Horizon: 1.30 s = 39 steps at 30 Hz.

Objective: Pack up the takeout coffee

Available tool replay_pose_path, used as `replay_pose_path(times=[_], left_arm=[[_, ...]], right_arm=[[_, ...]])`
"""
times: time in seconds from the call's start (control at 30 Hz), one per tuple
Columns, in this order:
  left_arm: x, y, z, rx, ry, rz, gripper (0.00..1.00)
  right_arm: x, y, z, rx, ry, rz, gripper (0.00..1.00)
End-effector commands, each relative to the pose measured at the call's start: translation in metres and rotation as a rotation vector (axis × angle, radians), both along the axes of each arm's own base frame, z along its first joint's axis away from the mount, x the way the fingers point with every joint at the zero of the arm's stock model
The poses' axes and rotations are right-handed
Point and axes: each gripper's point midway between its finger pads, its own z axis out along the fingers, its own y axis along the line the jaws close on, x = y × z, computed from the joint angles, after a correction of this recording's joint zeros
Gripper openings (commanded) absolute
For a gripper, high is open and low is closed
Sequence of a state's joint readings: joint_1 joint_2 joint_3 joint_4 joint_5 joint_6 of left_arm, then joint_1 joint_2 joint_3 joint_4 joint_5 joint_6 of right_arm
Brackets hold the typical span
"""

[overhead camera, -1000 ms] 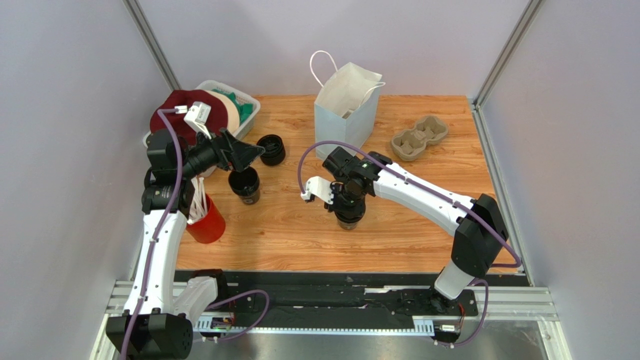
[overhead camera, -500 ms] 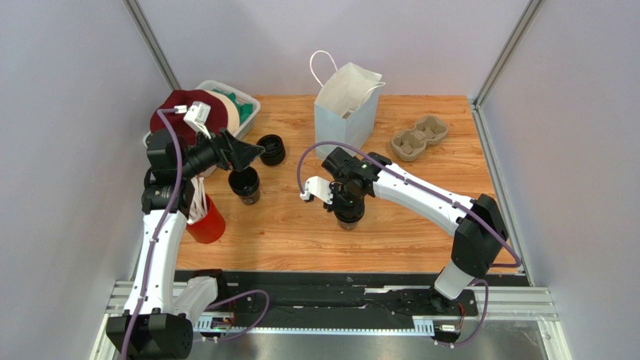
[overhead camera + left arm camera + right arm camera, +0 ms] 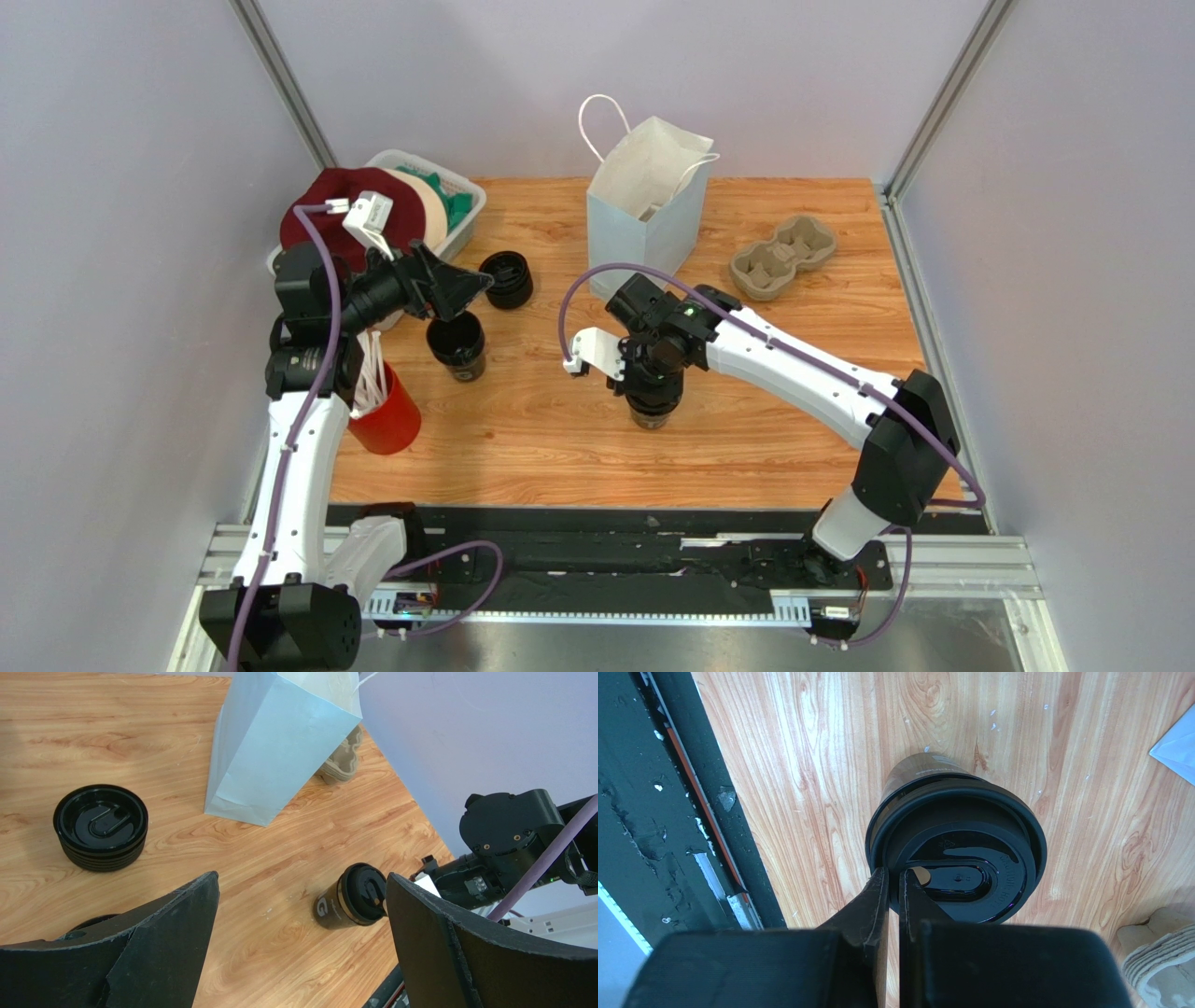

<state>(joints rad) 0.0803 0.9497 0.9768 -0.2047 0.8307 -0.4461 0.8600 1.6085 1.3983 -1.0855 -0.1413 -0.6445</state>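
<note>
Black-lidded takeout coffee [image 3: 648,415] stands upright mid-table [image 3: 561,441], with the pale-blue paper bag [image 3: 643,210] at its 12 o'clock. My right gripper [image 3: 892,876] has its jaws pressed together, tips at the lid [image 3: 962,836] edge. My left gripper [image 3: 300,878] has its jaws spread wide, grasping nothing.

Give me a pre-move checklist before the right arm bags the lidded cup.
1. Lid on the lidded cup: ok, it covers the whole rim. Whether it is fully snapped down: cannot tell.
2. Right gripper ready to grasp: not ok. Its fingers are shut over the lid's edge, not around the cup body.
3. Paper bag upright with mouth open: ok.
4. Way from cup to bag: ok, bare wood between them in the top view.
5. Left gripper out of the way: ok, open and well apart from the cup.
</note>
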Motion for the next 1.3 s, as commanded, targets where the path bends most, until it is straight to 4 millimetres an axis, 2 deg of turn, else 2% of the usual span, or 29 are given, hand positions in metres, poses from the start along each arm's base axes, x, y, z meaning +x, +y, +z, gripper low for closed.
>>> replay_pose_path(times=[0.0,1.27], left_arm=[[-0.001,0.002,0.011,-0.004,-0.044,0.000,0.96],[-0.001,0.001,0.011,-0.008,-0.044,-0.003,0.97]], right_arm=[[-0.008,0.000,0.000,-0.001,0.020,0.027,0.00],[-0.007,0.006,-0.018,-0.018,0.047,0.039,0.00]])
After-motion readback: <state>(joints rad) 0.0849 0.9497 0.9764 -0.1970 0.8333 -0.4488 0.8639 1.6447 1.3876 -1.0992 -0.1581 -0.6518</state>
